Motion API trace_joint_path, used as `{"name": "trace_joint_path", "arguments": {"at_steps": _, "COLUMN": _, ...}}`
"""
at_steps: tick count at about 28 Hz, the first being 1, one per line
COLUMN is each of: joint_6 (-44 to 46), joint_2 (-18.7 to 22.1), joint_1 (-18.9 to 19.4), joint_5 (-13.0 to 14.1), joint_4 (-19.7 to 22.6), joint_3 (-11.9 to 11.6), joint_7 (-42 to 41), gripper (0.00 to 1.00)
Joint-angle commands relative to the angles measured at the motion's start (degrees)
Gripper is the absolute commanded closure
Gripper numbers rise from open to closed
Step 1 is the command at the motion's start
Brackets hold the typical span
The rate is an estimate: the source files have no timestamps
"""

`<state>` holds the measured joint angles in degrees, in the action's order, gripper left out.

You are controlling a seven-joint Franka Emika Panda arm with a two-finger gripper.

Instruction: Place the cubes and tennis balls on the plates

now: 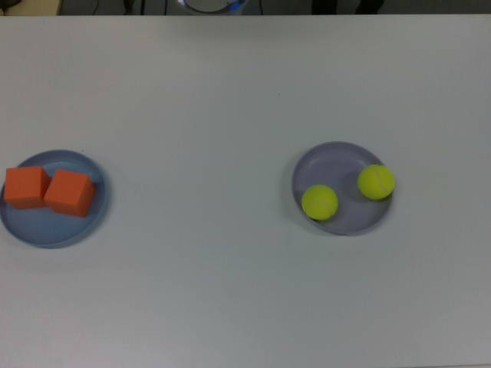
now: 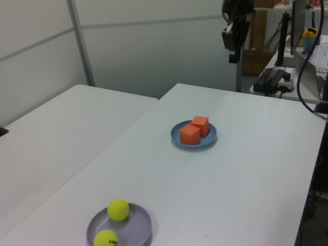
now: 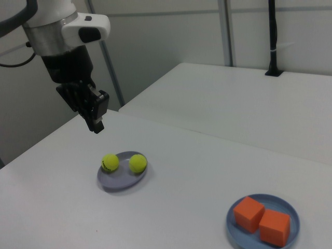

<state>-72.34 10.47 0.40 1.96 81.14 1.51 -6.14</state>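
Note:
Two orange cubes (image 1: 25,187) (image 1: 70,192) lie side by side, touching, on the light blue plate (image 1: 54,238) at the top view's left. Both yellow-green tennis balls (image 1: 319,202) (image 1: 376,182) rest on the lavender plate (image 1: 337,162) right of centre. The right view shows the balls (image 3: 110,162) (image 3: 137,163) and the cubes (image 3: 248,213) (image 3: 275,226) on their plates too. My gripper (image 3: 97,127) hangs high above the table, up and to the left of the lavender plate (image 3: 116,182) in the right view, holding nothing. In the left view the gripper (image 2: 233,56) sits far above the table's far end. It is out of the top view.
A second white table (image 2: 56,128) adjoins on the left view's left. Beyond the table in the left view stand a power strip (image 2: 274,82), cables and shelving. The robot base (image 1: 207,4) shows at the top view's upper edge.

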Motion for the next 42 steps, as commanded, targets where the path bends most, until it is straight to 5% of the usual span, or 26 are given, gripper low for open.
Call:
{"name": "trace_joint_path", "arguments": {"at_steps": 1, "joint_6": 1.06, "joint_2": 0.08, "joint_1": 0.13, "joint_5": 1.03, "joint_4": -0.28, "joint_3": -0.54, "joint_7": -1.07, "gripper": 0.83}}
{"name": "trace_joint_path", "arguments": {"at_steps": 15, "joint_6": 1.06, "joint_2": 0.08, "joint_1": 0.13, "joint_5": 0.94, "joint_4": -0.28, "joint_3": -0.1, "joint_7": -0.63, "gripper": 0.78}}
{"name": "trace_joint_path", "arguments": {"at_steps": 24, "joint_6": 1.06, "joint_2": -0.1, "joint_1": 0.13, "joint_5": 0.94, "joint_4": -0.19, "joint_3": -0.02, "joint_7": -0.28, "gripper": 0.66}}
{"name": "trace_joint_path", "arguments": {"at_steps": 27, "joint_6": 1.06, "joint_2": -0.19, "joint_1": 0.13, "joint_5": 0.94, "joint_4": -0.28, "joint_3": -0.02, "joint_7": -0.19, "gripper": 0.49}}
{"name": "trace_joint_path", "arguments": {"at_steps": 28, "joint_6": 1.06, "joint_2": -0.19, "joint_1": 0.04, "joint_5": 0.94, "joint_4": -0.2, "joint_3": -0.02, "joint_7": -0.19, "gripper": 0.33}}
{"name": "trace_joint_path", "arguments": {"at_steps": 29, "joint_6": 1.06, "joint_2": -0.27, "joint_1": 0.13, "joint_5": 0.94, "joint_4": -0.19, "joint_3": -0.02, "joint_7": -0.1, "gripper": 0.02}}
{"name": "trace_joint_path", "arguments": {"at_steps": 42, "joint_6": 1.15, "joint_2": -0.54, "joint_1": 0.13, "joint_5": 0.59, "joint_4": -0.11, "joint_3": 0.16, "joint_7": 0.69, "gripper": 0.0}}
